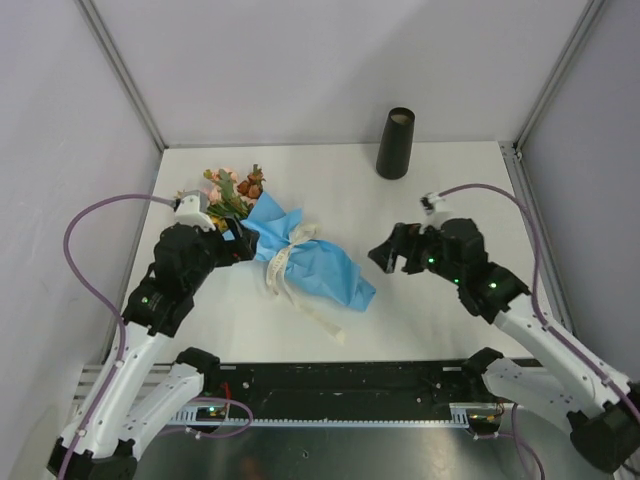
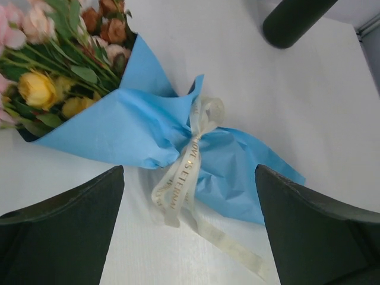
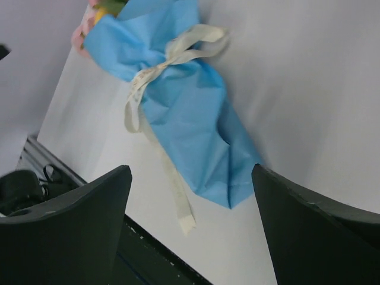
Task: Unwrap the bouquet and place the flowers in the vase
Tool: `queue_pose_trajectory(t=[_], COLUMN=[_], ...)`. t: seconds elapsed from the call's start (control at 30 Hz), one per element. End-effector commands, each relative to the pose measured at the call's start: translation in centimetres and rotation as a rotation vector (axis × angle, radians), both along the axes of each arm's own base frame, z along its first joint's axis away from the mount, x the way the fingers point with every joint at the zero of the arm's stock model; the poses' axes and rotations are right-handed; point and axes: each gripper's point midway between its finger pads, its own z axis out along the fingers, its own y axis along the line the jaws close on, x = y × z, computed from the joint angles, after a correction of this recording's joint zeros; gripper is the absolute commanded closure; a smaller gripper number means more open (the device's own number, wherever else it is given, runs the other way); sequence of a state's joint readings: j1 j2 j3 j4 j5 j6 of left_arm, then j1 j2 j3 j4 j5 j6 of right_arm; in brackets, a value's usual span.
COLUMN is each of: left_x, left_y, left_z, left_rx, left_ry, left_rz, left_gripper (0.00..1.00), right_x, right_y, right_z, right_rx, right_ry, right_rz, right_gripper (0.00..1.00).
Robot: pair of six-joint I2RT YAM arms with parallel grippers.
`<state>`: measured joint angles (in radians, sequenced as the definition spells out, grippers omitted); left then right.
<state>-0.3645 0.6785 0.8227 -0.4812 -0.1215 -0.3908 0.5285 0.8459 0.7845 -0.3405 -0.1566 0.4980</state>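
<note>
**Opening step: the bouquet is wrapped and tied, and both tools are empty.**

The bouquet (image 1: 305,258) lies on its side mid-tabletop (image 1: 450,320). The flowers (image 1: 232,190) point to the far left and the blue paper tail points to the near right. The cream ribbon (image 1: 285,258) is knotted round the bouquet's waist, with its loose ends trailing toward you. Your left tool (image 1: 237,243) hovers at the flower end of the wrap, and your right tool (image 1: 384,256) hangs just beside the paper tail. Both have their jaws spread wide and hold nothing. The vase (image 1: 396,143) stands upright at the far edge, well apart from the bouquet. By my reading, the ribbon comes first. Pinch one loose end with one tool, steady the paper with the other, and pull so the bow slips free without dragging the whole bunch along.
</note>
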Motion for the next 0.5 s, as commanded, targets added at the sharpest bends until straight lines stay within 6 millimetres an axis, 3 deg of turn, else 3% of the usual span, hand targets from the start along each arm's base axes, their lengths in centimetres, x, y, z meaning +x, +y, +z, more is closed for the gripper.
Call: queue_pose_trajectory(t=[0.0, 0.07, 0.2, 0.37, 0.47], left_x=[0.2, 0.3, 0.5, -0.1, -0.7], left_y=[-1.7, -1.7, 0.1, 2.5, 3.9], left_z=[-2.6, -4.3, -6.9, -7.7, -8.2], left_rx=[-0.217, -0.299, -0.368, -0.393, -0.383], left_ry=[0.172, 0.259, 0.333, 0.295, 0.270], left_rz=[0.010, 0.029, 0.127, 0.234, 0.308], left_gripper=[0.07, 0.10, 0.14, 0.15, 0.15], right_x=[1.8, 2.3, 2.1, 0.8, 0.2], right_y=[5.1, 7.4, 13.1, 19.2, 21.7], right_z=[3.3, 2.3, -0.3, -3.5, -5.5], right_rx=[-0.013, -0.026, -0.035, -0.060, -0.073], right_ry=[-0.211, -0.195, -0.169, -0.171, -0.186], right_rz=[0.097, 0.095, 0.161, 0.241, 0.247], right_gripper=[0.15, 0.21, 0.29, 0.37, 0.43])
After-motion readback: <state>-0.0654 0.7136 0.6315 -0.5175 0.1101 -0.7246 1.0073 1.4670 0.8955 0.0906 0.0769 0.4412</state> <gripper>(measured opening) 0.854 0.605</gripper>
